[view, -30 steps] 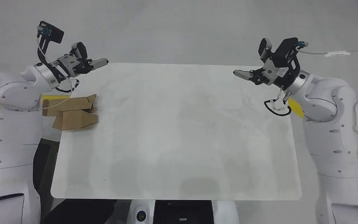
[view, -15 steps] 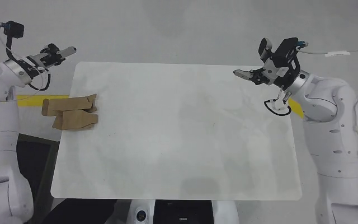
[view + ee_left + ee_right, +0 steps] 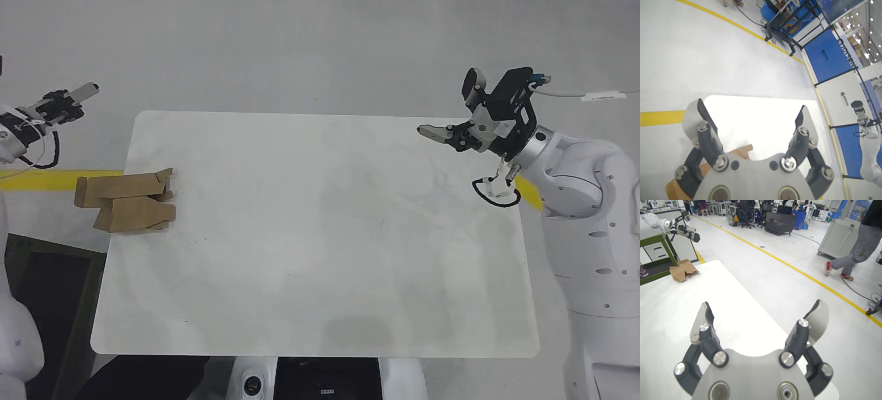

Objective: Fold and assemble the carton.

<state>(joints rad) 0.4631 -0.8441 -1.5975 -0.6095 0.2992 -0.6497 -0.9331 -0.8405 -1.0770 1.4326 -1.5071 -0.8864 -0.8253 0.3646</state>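
The carton (image 3: 125, 202) lies flat at the left edge of the desk (image 3: 330, 250), and a part of it hangs over that edge. It is brown cardboard, not yet opened, and looks like two flattened layers lying partly one over the other.

The left tool (image 3: 751, 106) is held off the desk, beyond its far left corner and above the floor. Its jaws are spread wide with nothing between them. The right tool (image 3: 762, 304) is above the far right corner, well apart from the carton, also wide open and empty.

The carton is probably light and thin. Its panels should be rather stiff, but it will bend easily along the creases and at the loose flaps. On the smooth desk it may slide when pushed. The overhanging edge seems the best place to take hold, because one finger can go under it there. A hold on a panel would be safer than on a flap.
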